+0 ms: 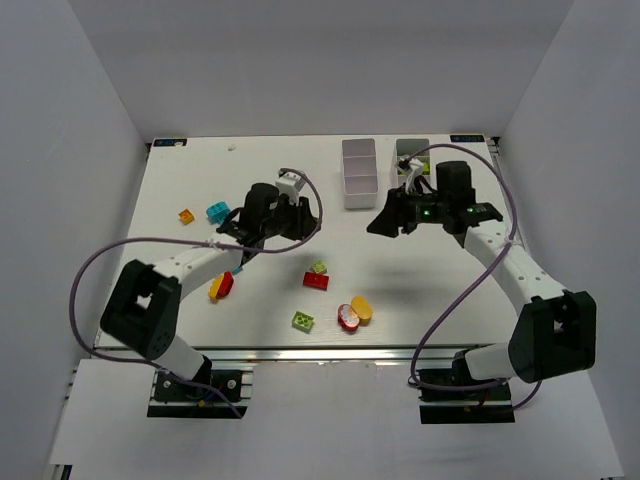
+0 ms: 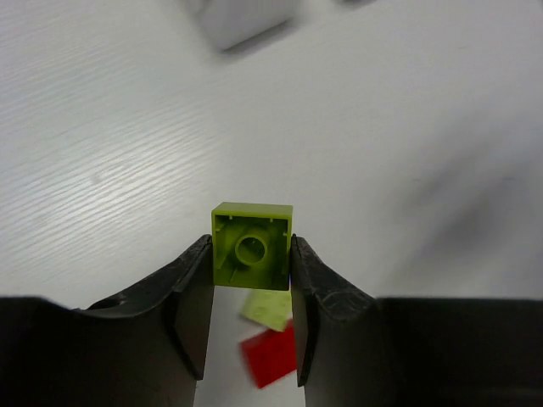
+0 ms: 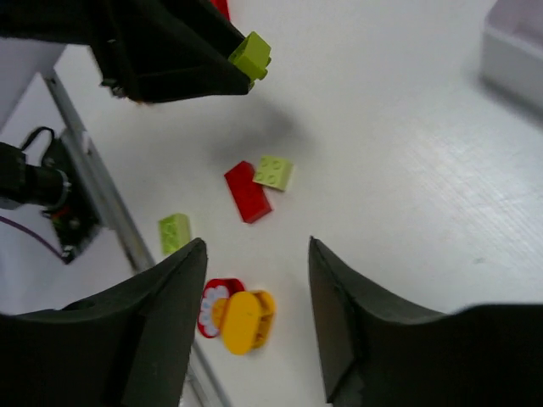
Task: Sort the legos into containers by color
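My left gripper is shut on a lime lego, lifted off the table with its hollow underside toward the camera. In the right wrist view that lime lego sticks out of the left fingers. From above, the left gripper hovers mid-table, left of the white containers. My right gripper is open and holds nothing. Below it lie a red lego, two lime legos, a yellow lego and a red-and-white piece. The second container is partly hidden by the right arm.
An orange lego and a cyan lego lie at the left. A yellow and red pair sits beside the left forearm. The table's front rail runs close to the nearest legos. White walls enclose the table.
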{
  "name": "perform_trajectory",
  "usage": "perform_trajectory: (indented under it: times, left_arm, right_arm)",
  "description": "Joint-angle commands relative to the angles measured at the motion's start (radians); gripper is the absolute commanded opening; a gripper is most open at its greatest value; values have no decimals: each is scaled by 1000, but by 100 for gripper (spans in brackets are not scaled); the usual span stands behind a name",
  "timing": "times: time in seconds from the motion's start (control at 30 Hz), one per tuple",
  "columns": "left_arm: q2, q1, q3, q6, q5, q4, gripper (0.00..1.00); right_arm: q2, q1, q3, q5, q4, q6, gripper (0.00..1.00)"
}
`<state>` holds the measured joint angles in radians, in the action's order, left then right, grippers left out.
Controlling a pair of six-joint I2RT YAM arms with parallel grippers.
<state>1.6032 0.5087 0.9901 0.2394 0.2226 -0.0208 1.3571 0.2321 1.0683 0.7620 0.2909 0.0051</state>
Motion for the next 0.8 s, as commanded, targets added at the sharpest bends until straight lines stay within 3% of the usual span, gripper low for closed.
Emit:
perform_trajectory:
  times: [0.0,0.1,0.23,0.3,0.77]
  left_arm:
    - [-118,39,-96,107,196,-240,18]
    - [-164,96,-142,121,193,-264,18]
    - [-186,160,-162,115,164,-288,19]
    - [-186,169,-156,117,143,-277,19]
    - [-175,194,-116,95,121,-248,19]
  right_arm:
    - [17,64,-1,-105,-36,232,60]
    - [63,105,36,-78,-45,338,68]
    - [108,131,58,-49,-96,499,69]
    - [128,136,68,-43,-101,522,74]
    - [123,171,5,-10,-164,659,64]
